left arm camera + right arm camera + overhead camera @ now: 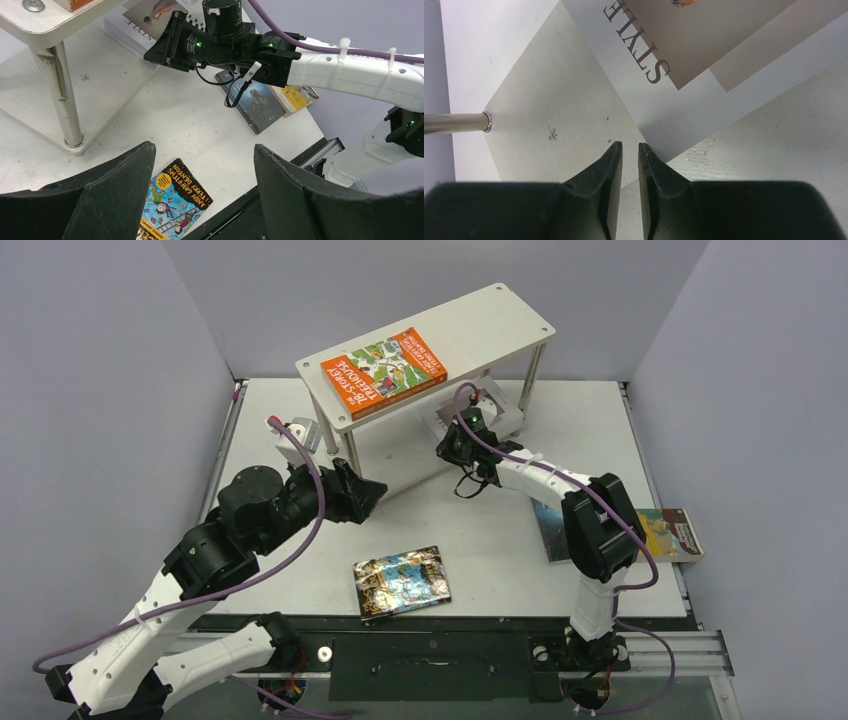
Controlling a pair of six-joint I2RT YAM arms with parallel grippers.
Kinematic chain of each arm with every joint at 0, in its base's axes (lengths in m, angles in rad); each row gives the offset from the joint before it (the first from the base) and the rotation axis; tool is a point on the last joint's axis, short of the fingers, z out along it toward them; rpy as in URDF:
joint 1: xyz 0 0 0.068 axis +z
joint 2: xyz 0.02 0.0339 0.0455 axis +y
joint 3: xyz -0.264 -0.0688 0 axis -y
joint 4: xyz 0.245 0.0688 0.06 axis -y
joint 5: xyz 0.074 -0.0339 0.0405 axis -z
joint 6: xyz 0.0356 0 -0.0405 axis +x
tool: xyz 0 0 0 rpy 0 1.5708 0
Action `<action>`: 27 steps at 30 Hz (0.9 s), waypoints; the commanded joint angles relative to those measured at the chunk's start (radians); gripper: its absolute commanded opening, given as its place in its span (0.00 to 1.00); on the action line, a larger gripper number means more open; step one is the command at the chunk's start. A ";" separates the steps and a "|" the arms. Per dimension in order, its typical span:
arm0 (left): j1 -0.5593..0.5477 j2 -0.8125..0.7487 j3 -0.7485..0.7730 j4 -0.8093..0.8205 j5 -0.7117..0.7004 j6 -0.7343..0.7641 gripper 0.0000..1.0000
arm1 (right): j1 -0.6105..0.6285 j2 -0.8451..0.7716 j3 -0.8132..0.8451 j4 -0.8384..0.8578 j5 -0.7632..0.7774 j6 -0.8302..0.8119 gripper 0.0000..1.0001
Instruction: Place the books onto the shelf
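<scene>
We're looking down on the desk [480,540], and the shelf [490,320] stands at the back of it. The orange book [383,372] lies flat on the top board, toward its left end.

Down on the lower board [549,100] there's the white book [704,100], cover up, the word STYLE readable. It lies askew, with one corner pointing toward the front. The right end effector [630,146] is right at that corner. Its fingers are drawn almost together with only a thin slit between them, tips low over the lower board, and we see nothing pinched between them. Whether the tips touch the book's corner, we cannot tell.

Over on the left, the left end effector [203,146] hangs above the desk near the shelf's front left leg [62,95], jaws spread wide and holding nothing.

Three books lie on the desk. The glossy comic book [402,582] lies flat near the front edge, between the two arms; in the left wrist view it shows just below the open fingers. The dark blue-grey book [257,105] lies on the right side, partly hidden behind the right arm from above. The yellow-teal book [670,533] sits just beside it, reaching the desk's right edge.
</scene>
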State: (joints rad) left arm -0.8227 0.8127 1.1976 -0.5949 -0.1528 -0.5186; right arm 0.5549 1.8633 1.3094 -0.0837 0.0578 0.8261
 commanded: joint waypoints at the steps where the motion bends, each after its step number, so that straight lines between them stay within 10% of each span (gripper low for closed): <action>1: 0.005 -0.001 0.047 0.023 0.002 -0.007 0.70 | -0.017 -0.015 0.013 0.017 0.024 -0.014 0.18; 6: 0.004 0.006 0.065 0.015 0.016 -0.002 0.70 | 0.008 -0.105 -0.016 0.050 -0.040 -0.014 0.42; 15: -0.022 0.075 0.156 -0.066 0.084 0.060 0.78 | 0.049 -0.397 -0.234 0.019 -0.031 -0.063 0.52; 27: -0.426 0.200 -0.013 -0.209 -0.070 0.051 0.82 | 0.046 -0.839 -0.729 -0.085 0.040 0.057 0.53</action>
State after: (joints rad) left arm -1.2091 0.9874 1.2758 -0.7296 -0.1844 -0.4328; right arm 0.6029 1.1004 0.6838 -0.1402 0.0830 0.8165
